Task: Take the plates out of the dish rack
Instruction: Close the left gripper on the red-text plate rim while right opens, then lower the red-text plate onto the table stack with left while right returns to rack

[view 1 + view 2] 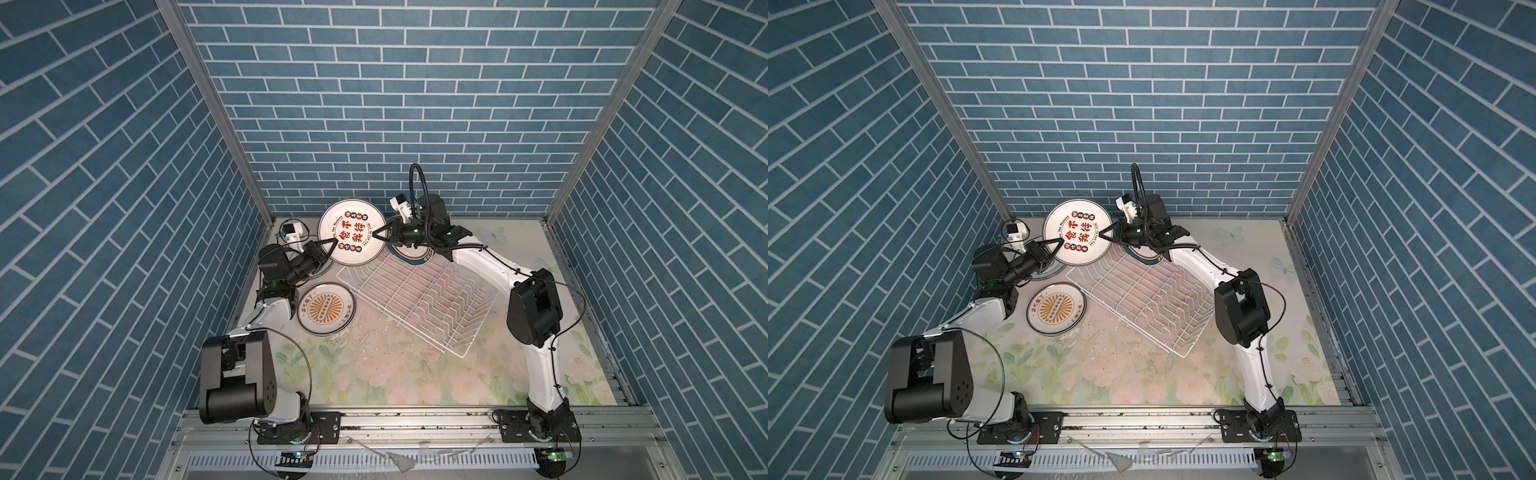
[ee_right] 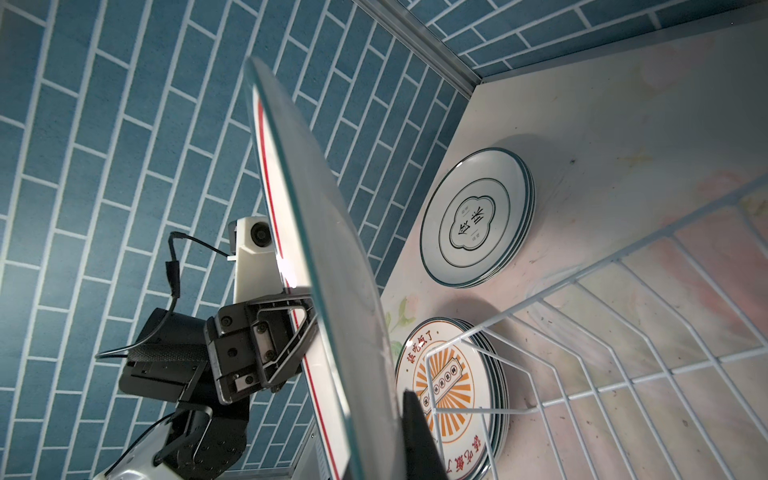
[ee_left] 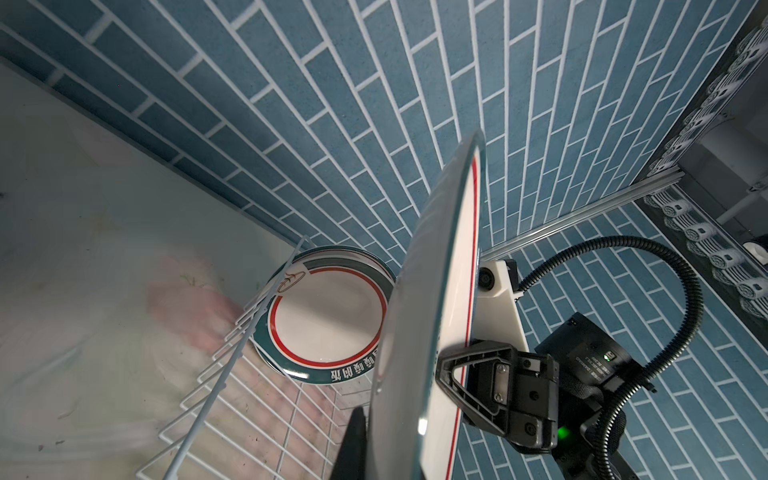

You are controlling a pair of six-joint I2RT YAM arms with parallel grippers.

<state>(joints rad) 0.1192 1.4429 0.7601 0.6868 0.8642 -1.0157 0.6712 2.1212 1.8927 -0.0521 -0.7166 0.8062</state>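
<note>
A white plate (image 1: 351, 232) with red characters hangs in the air, face up and tilted, behind the rack's back left corner in both top views (image 1: 1077, 237). My left gripper (image 1: 332, 242) is shut on its left rim and my right gripper (image 1: 374, 233) is shut on its right rim. Both wrist views show this plate edge-on (image 3: 424, 311) (image 2: 332, 270), with one dark finger (image 3: 353, 444) (image 2: 419, 440) against its plain back. The white wire dish rack (image 1: 419, 299) lies skewed on the table with green-rimmed plates showing in it.
A stack of sunburst plates (image 1: 326, 307) lies left of the rack. A green-rimmed plate stack (image 1: 409, 253) sits under my right wrist. Another stack (image 2: 476, 218) lies near the back left corner, below my left arm. Tiled walls enclose three sides.
</note>
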